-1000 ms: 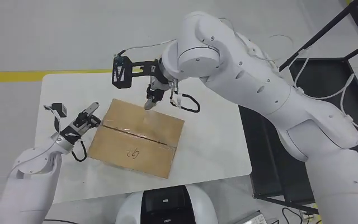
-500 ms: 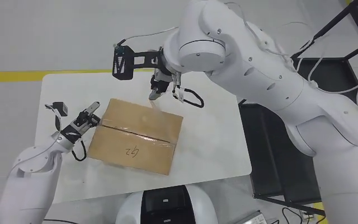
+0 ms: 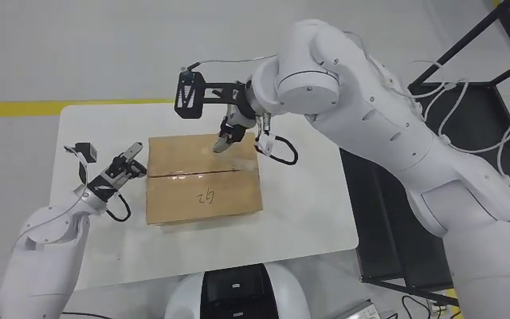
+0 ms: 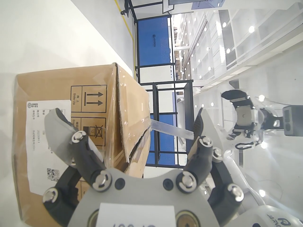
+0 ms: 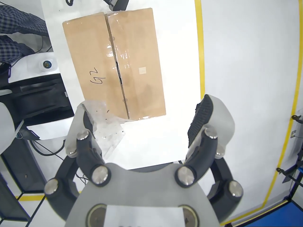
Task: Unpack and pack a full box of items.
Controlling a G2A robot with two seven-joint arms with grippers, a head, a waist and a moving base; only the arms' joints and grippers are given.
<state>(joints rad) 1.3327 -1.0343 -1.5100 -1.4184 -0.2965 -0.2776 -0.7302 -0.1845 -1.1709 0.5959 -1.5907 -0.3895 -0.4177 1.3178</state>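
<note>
Risks skewing the taped box [image 3: 204, 177], lying mid-way on the surface [image 3: 303, 215], through clear tape [image 5: 106, 128] stuck to one of the spread right fingers [image 5: 208, 116] — left fingers [image 4: 59, 124] spread too, just beside its end, gripping nothing.

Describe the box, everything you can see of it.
The box is brown cardboard, lying flat on the white table. Its top flaps are shut, the middle seam under clear tape, partly split. A handwritten mark is on top; a white label and printed symbols on one end. The open left gripper is at that end.
</note>
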